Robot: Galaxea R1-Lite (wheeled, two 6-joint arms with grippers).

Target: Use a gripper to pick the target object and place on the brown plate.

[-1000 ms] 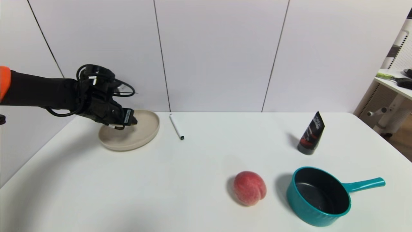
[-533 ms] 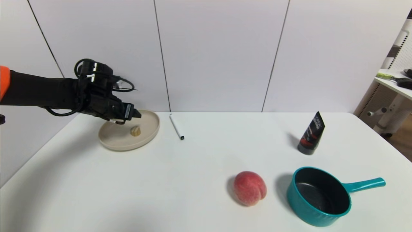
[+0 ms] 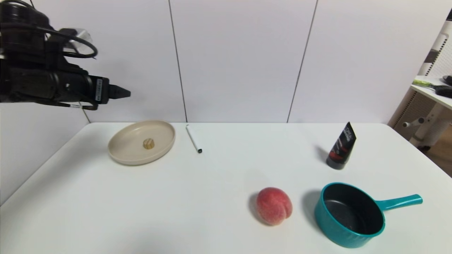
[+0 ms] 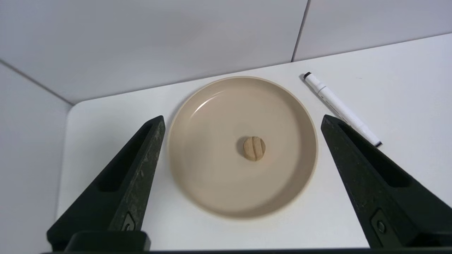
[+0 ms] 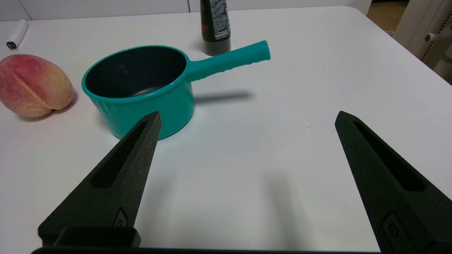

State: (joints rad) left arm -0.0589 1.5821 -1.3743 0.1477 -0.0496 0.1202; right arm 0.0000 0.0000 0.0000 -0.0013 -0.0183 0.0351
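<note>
Now left gripper (image 4: pixel 243 123) lifted well above plate (image 3: pixel 120 157), fingers spread wide, holding nothing; wooden knob (image 3: pixel 148 143) left below on plate, placement looks done; right gripper (image 5: pixel 247 118) open, idle

Target object (image 4: pixel 254 148) looks like pale wood with 2 grooves, dull finish; brown plate (image 4: pixel 197 106) is smooth beige, mostly matt with a faint sheen streak on the inner wall, plastic or ceramic, can't tell which. Left gripper (image 4: pixel 242 121) and right gripper (image 5: pixel 247 118) fingers (image 4: pixel 127 180) are black, grainy, matt plastic-looking with scuffed speckles; table (image 5: pixel 282 148) is smooth white, low-sheen. Saucepan (image 5: pixel 141 91) is glossy teal outside with a dark satin interior, peach (image 5: pixel 31 86) has a soft matt skin, marker pen (image 4: pixel 339 107) is smooth white plastic, tube (image 3: pixel 342 146) is glossy black.
</note>
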